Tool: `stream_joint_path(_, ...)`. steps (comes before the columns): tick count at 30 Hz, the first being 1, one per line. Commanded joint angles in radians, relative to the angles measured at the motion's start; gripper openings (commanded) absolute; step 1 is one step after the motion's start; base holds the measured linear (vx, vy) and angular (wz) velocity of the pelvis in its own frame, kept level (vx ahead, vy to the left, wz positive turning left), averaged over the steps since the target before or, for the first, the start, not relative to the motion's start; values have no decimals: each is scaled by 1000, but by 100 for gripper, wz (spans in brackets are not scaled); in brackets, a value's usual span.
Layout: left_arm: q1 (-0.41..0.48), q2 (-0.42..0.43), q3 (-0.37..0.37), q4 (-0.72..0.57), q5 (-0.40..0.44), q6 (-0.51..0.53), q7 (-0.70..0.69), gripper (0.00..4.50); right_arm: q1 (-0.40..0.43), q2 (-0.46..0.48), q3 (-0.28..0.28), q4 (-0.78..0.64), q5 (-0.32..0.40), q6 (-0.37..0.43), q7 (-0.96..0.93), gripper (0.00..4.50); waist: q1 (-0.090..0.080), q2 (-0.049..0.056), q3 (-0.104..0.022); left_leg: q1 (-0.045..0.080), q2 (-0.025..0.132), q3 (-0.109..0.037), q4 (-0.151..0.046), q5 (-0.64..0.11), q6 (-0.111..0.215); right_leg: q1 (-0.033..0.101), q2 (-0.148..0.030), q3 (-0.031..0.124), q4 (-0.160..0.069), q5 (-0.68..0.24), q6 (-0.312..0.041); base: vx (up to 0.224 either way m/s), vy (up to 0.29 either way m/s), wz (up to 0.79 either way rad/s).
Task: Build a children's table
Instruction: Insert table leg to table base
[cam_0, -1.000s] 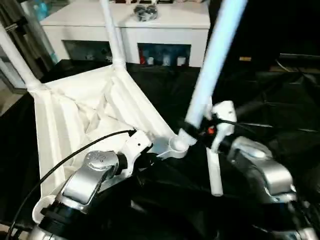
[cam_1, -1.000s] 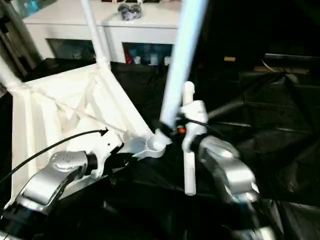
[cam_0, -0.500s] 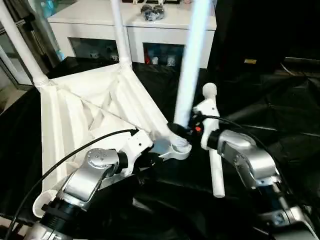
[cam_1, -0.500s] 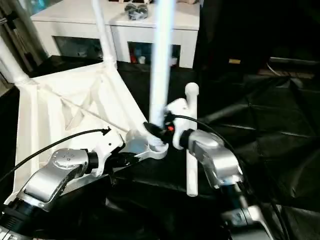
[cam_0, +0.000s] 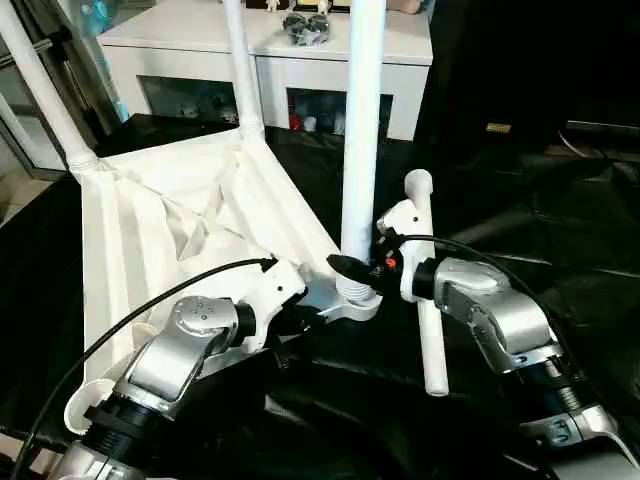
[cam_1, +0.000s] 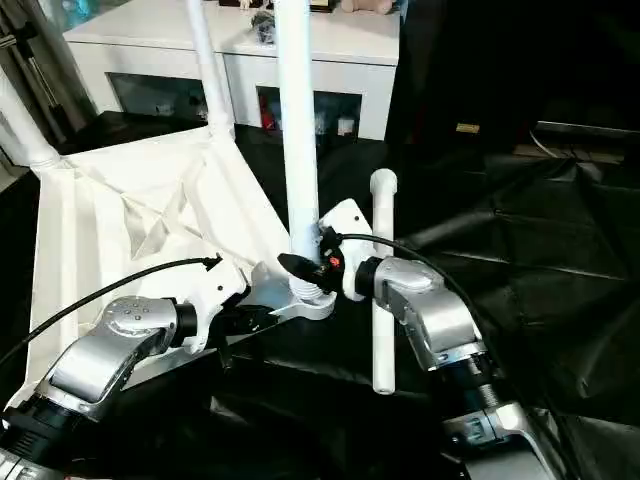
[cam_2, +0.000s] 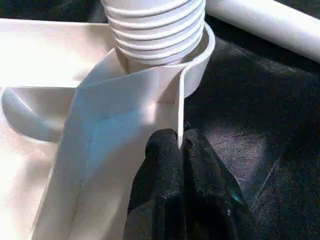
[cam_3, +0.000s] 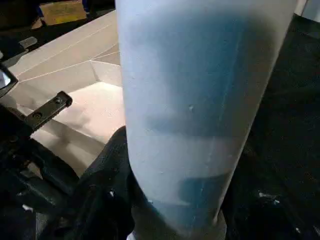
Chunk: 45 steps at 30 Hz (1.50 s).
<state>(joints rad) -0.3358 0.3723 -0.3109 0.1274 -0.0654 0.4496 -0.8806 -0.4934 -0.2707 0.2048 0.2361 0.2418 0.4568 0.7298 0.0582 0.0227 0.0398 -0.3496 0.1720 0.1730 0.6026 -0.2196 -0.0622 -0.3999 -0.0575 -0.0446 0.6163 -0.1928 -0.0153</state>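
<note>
Tabletop lies upside down with two far legs in; we clamp its rim in our left gripper and grip the third leg upright in the socket beside it with our right gripper, while a fourth leg lies just past that hand.

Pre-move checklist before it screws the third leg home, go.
1. Left pincer shut on the tabletop wall beside the socket: ok.
2. Right pincer shut on the upright leg: ok.
3. Leg threads in the socket: started; several ridges still show, not seated: not ok.
4. Leg vertical: looks upright from the head views: ok.
5. Fourth leg lies loose on the black cloth under the right forearm; whether it clears the turn: cannot tell.
6. Two far legs standing in their sockets: ok.
</note>
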Motion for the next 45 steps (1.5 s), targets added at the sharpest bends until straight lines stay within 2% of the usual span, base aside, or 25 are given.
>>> stream_joint_path(1,0,0,-2,27,-24,-29,-31,0,25,-16,15,3,-12,25,7,189,3,-12,-52,-6,46,-14,-66,-75,49,50,-77,48,-73,-209,-188,0,0,0)
stream_joint_path(3,-3,-1,-3,27,-28,-24,-36,0,29,-17,13,0,-12,25,10,189,2,-17,-53,-7,45,-14,-66,-75,48,52,-76,48,-74,-203,-187,0,0,0)
stream_joint_path(7,-1,1,-5,21,-25,-28,-35,0,35,-17,11,-7,-12,27,12,189,1,-16,-52,-7,46,-14,-67,-83,46,51,-76,48,-75,-213,-188,0,0,0)
stream_joint_path(8,-1,0,-7,22,-23,-30,-36,0,36,-17,11,-8,-13,27,13,189,3,-7,-52,-6,46,-15,-67,-85,44,51,-78,48,-75,-216,-189,0,0,0)
stream_joint_path(10,0,3,-12,20,-20,-30,-40,0,38,-21,13,-13,-15,32,15,189,2,-13,-53,-6,46,-15,-67,-84,43,52,-76,48,-75,-210,-188,0,0,0)
stream_joint_path(12,1,3,-12,20,-16,-32,-41,0,41,-28,16,-21,-16,47,16,189,2,-13,-54,-7,46,-15,-66,-74,45,53,-77,48,-73,-190,-191,0,0,0)
stream_joint_path(13,1,1,-10,23,-15,-36,-37,0,46,-35,20,-26,-17,57,22,189,2,-8,-54,-8,46,-15,-66,-70,45,53,-75,47,-73,-176,-194,0,0,0)
stream_joint_path(16,0,0,-8,29,-13,-40,-35,0,54,-48,29,-33,-20,78,31,189,2,-10,-52,-7,46,-15,-67,-82,44,54,-75,47,-75,-184,-197,0,0,0)
stream_joint_path(19,-1,4,-7,30,-12,-47,-39,0,60,-51,27,-43,-20,84,27,189,2,-10,-50,-5,46,-15,-68,-103,39,51,-77,48,-80,-231,-189,0,0,0)
stream_joint_path(20,-1,4,-7,31,-12,-48,-39,0,61,-51,27,-43,-21,85,26,189,3,-6,-51,-5,46,-15,-68,-103,38,52,-77,48,-79,-233,-188,0,0,0)
stream_joint_path(24,-4,3,-6,36,-8,-57,-36,0,59,-43,9,-38,-21,98,2,189,4,-5,-52,-4,48,-16,-69,-99,34,51,-77,48,-77,-211,-192,0,0,0)
stream_joint_path(29,-6,1,-5,38,-7,-62,-35,0,56,-22,-6,-13,-14,57,-7,189,3,-7,-51,-4,48,-15,-70,-109,32,50,-78,48,-79,-219,-194,0,0,0)
stream_joint_path(31,-9,0,-4,40,-6,-65,-35,0,58,8,-38,5,16,18,-5,189,2,-8,-50,-5,47,-15,-71,-128,29,49,-80,49,-83,-256,-186,0,0,0)
stream_joint_path(32,-11,0,-3,39,-7,-66,-34,0,61,32,-73,17,49,7,-11,189,3,-7,-50,-4,48,-16,-71,-131,28,48,-81,50,-84,-267,-182,0,0,0)
stream_joint_path(37,-15,4,1,37,-10,-64,-35,0,92,59,-134,45,96,-24,-22,189,2,-2,-50,-4,49,-17,-74,-136,26,46,-79,48,-86,-268,-180,0,0,0)
stream_joint_path(40,-16,6,2,38,-11,-64,-36,0,112,62,-147,67,94,-49,-28,189,3,0,-51,-5,48,-18,-75,-134,25,49,-80,47,-84,-253,-185,0,0,0)
stream_joint_path(45,-30,3,7,53,-9,-70,-35,0,173,78,-176,127,73,-148,-35,189,2,7,-48,-5,49,-19,-78,-163,22,46,-81,47,-90,-289,-180,0,0,0)
